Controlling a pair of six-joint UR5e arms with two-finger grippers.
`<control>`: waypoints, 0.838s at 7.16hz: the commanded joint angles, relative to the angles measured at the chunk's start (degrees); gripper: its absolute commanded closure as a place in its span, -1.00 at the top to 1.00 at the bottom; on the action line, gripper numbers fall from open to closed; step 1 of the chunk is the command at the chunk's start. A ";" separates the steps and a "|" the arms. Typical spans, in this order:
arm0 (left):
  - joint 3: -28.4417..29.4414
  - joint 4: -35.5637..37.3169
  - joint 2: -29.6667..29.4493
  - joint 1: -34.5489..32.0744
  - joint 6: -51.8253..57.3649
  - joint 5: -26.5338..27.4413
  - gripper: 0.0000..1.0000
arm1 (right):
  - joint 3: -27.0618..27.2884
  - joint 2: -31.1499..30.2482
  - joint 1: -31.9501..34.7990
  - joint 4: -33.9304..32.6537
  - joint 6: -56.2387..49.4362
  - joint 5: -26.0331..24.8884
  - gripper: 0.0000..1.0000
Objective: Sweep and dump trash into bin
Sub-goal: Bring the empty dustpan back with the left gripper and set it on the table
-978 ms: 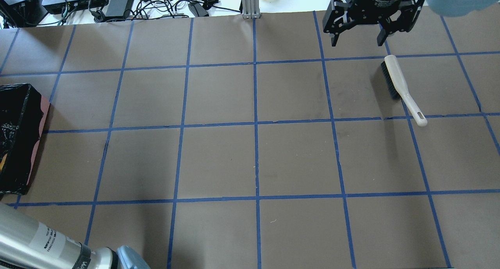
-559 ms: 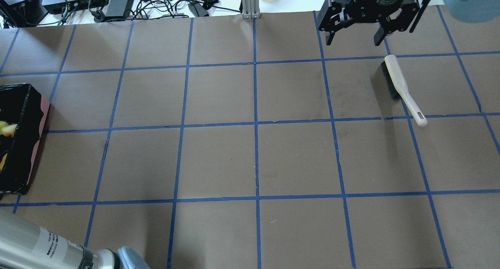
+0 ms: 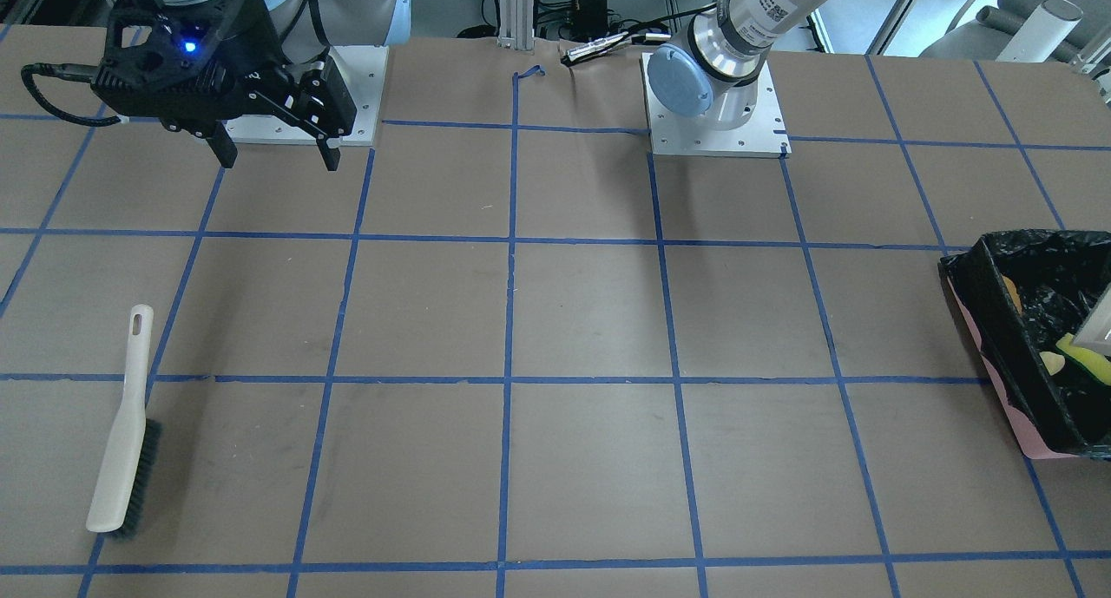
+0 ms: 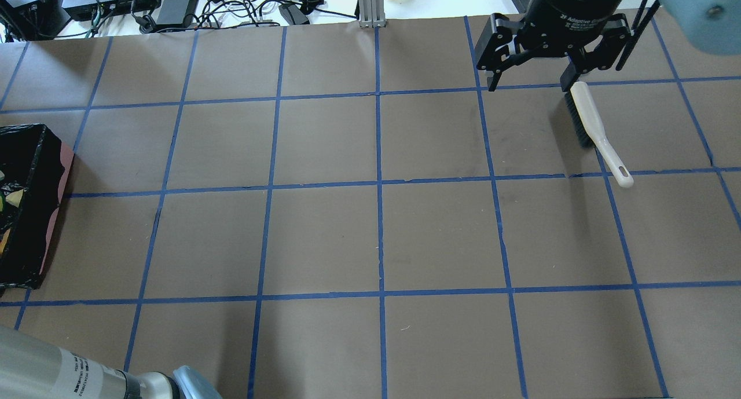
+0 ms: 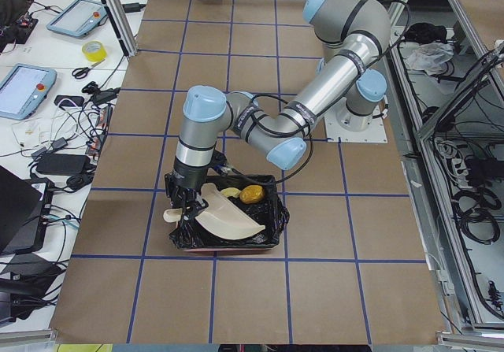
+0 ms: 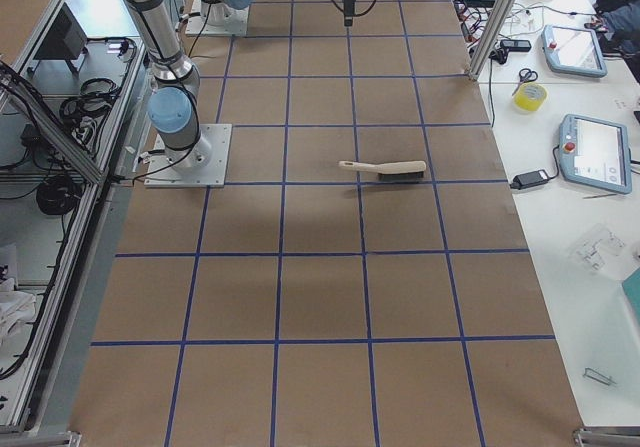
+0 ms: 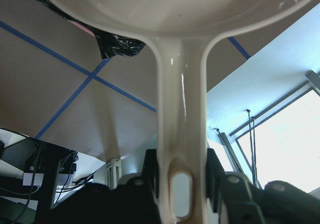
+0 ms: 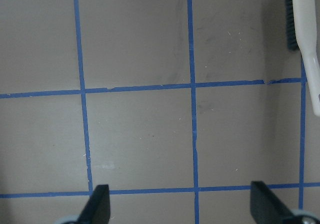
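Wide brown table [image 4: 324, 237] gridded with blue tape, filling almost the whole overhead view.

In the left side view, the near left arm [image 5: 331, 84] folded in a zigzag from its base plate at centre right: elbow high, forearm doubled back, wrist slanting down at lower centre. Below it, the left gripper [image 5: 187, 202] clamped on the handle of a beige dustpan [image 5: 228, 220], with the pan tilted over the bin [image 5: 272, 224]. In the wrist view, handle pinched between both fingers [image 7: 216, 171].

Near right arm [image 6: 170, 107] rising at upper left of the right side view. At top right of the overhead view, the right gripper [image 4: 528, 79] pointing down, spread wide, raised above the table, one fingertip overlapping the tip of a white brush [image 4: 586, 114].

Black-lined bin at the left edge of the overhead view, cut off by the frame, pink along its base.

Trash inside the bin: golden-brown lump [image 5: 252, 194] and tan piece [image 5: 230, 192] beside the pan, yellow and green banana peel at the right edge of the front view.

Brush flat at upper right overhead, well apart from the bin, with a long stretch of grid squares between them. Cables [image 4: 231, 8] beyond the table's top edge.
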 commanded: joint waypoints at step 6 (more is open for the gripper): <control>9.63 -26.78 -0.07 -10.23 -24.76 -5.62 -1.00 | 1.17 -0.37 -0.09 -0.44 -0.24 -0.12 1.00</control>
